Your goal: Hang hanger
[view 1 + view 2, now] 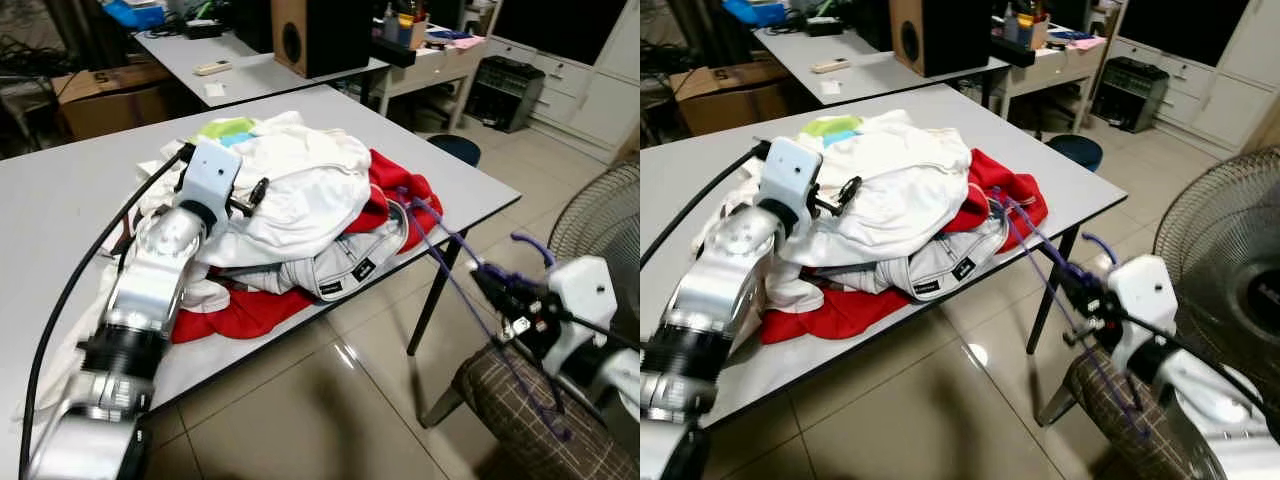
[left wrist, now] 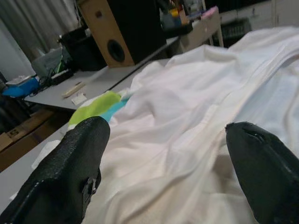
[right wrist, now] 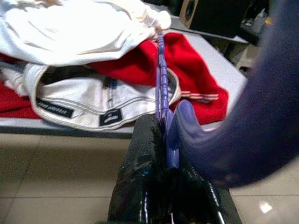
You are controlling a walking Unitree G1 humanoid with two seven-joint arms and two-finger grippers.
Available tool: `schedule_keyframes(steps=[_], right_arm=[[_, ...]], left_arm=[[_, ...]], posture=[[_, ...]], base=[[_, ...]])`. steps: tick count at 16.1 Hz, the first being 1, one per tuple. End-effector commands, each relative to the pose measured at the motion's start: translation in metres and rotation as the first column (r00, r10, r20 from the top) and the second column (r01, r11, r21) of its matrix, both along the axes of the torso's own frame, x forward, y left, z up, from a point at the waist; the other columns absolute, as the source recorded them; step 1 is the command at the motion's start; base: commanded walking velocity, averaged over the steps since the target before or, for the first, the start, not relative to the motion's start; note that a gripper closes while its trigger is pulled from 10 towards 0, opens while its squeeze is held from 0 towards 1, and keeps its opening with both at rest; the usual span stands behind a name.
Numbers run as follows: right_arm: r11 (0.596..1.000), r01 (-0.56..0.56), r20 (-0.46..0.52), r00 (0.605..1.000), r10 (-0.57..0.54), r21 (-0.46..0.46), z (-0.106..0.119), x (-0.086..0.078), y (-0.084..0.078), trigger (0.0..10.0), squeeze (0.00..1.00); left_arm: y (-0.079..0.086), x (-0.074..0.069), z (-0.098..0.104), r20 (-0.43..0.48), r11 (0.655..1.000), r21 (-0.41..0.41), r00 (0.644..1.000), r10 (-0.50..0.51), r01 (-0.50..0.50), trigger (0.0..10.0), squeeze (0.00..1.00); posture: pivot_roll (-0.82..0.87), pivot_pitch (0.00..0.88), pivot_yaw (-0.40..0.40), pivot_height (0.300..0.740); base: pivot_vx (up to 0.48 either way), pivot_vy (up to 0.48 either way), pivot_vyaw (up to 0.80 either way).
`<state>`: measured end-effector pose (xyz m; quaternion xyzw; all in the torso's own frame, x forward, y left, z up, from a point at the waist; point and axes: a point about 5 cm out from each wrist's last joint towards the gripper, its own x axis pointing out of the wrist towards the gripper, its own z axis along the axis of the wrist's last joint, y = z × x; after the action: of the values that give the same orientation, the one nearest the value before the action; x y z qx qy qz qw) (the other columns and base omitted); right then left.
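Note:
A thin purple hanger (image 1: 450,262) slants from the clothes pile down past the table's right edge. Its hook (image 1: 535,245) curls up near my right gripper (image 1: 497,282), which is shut on its neck; the right wrist view has the hanger's bar (image 3: 160,79) pinched between the black fingers (image 3: 145,140). One end of the hanger still lies on the red garment (image 1: 400,190). My left gripper (image 1: 256,194) rests over the white garment (image 1: 310,190) on top of the pile, fingers (image 2: 70,172) wide open with nothing between them.
The pile sits on a grey table (image 1: 60,200), near its front right edge. A chair with a plaid cushion (image 1: 505,405) stands below my right arm and a floor fan (image 1: 600,215) is at the right. A blue stool (image 1: 455,148) and a second table with a speaker (image 1: 320,35) stand behind.

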<state>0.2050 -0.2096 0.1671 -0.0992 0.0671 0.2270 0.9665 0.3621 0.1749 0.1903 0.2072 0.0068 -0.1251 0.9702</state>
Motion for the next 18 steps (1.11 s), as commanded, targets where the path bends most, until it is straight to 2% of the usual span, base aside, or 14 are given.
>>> schedule_keyframes(steps=[1,2,3,4,5,6,8,9,10,11,12,14,18], right_arm=[[1.0,-0.019,0.037,0.999,0.019,-0.007,0.009,-0.001,0.0,10.0,0.0],[1.0,-0.024,0.04,0.999,0.025,-0.01,0.009,-0.002,0.0,10.0,0.0],[0.999,-0.032,0.046,0.998,0.033,-0.012,0.011,-0.003,0.0,10.0,0.0],[0.999,-0.033,0.048,0.998,0.033,-0.012,0.012,-0.004,0.0,10.0,0.0],[0.999,-0.043,0.05,0.998,0.044,-0.01,0.013,-0.005,0.0,10.0,0.0],[0.999,-0.052,0.05,0.997,0.053,-0.009,0.014,-0.007,0.0,10.0,0.0],[0.998,-0.065,0.049,0.997,0.066,-0.009,0.015,-0.008,0.0,10.0,0.0],[0.996,-0.085,0.047,0.995,0.085,-0.01,0.017,-0.009,0.0,10.0,0.0],[0.994,-0.104,0.043,0.994,0.105,-0.012,0.018,-0.011,-0.001,10.0,0.0],[0.993,-0.115,0.038,0.993,0.115,-0.016,0.019,-0.012,-0.002,10.0,0.0],[0.992,-0.128,0.031,0.991,0.129,-0.017,0.02,-0.013,-0.002,10.0,0.0],[0.989,-0.145,0.024,0.989,0.145,-0.016,0.019,-0.013,-0.001,10.0,0.0],[0.982,-0.19,0.001,0.982,0.19,0.003,0.016,-0.013,0.004,10.0,0.0]], left_arm=[[-0.001,0.004,0.002,-0.004,1.0,0.02,1.0,-0.017,0.017,10.0,0.0],[0.003,0.008,0.004,-0.007,0.999,0.029,1.0,-0.018,0.018,10.0,0.0],[0.0,0.01,0.007,-0.017,0.995,0.024,0.995,-0.098,0.098,3.0,0.0],[0.0,0.01,0.008,-0.024,0.993,0.017,0.993,-0.114,0.114,2.4,0.0],[-0.002,0.012,0.012,-0.041,0.986,-0.031,0.985,-0.166,0.165,0.0,0.0],[-0.003,0.012,0.014,-0.046,0.977,-0.055,0.977,-0.206,0.204,0.0,0.0],[-0.003,0.009,0.016,-0.048,0.961,-0.031,0.96,-0.274,0.273,0.0,0.0],[0.001,0.007,0.02,-0.039,0.948,-0.003,0.948,-0.317,0.317,1.3,0.0],[0.008,0.006,0.026,-0.029,0.944,0.035,0.945,-0.327,0.328,3.1,0.0],[0.016,0.005,0.029,-0.037,0.944,0.063,0.946,-0.322,0.324,5.5,0.0],[0.029,0.004,0.033,-0.052,0.95,0.107,0.956,-0.288,0.292,10.0,0.0],[0.038,0.001,0.034,-0.077,0.947,0.12,0.953,-0.291,0.299,10.0,0.0],[0.06,-0.018,0.025,-0.188,0.906,0.137,0.909,-0.373,0.4,10.0,0.0]], posture=[[-0.08,0.0,0.028,0.74],[-0.08,0.0,0.035,0.74],[-0.08,0.0,0.04,0.74],[-0.08,0.0,0.04,0.74],[-0.09,0.0,0.044,0.74],[-0.09,0.0,0.044,0.74],[-0.09,0.0,0.044,0.74],[-0.08,0.0,0.044,0.74],[-0.08,0.0,0.044,0.74],[-0.08,0.0,0.044,0.74],[-0.08,0.0,0.044,0.74],[-0.07,0.0,0.044,0.74],[-0.06,0.0,0.034,0.74]], base=[[0.0,0.0,0.0],[0.0,0.0,0.0],[0.0,0.0,0.0],[0.0,0.0,0.0],[0.0,0.0,0.0],[0.0,0.0,0.0],[0.0,0.0,0.0],[0.0,0.0,0.0],[0.0,0.0,0.0],[0.0,0.0,0.0],[0.0,0.0,0.0],[0.0,0.0,0.0],[0.0,0.0,0.0]])
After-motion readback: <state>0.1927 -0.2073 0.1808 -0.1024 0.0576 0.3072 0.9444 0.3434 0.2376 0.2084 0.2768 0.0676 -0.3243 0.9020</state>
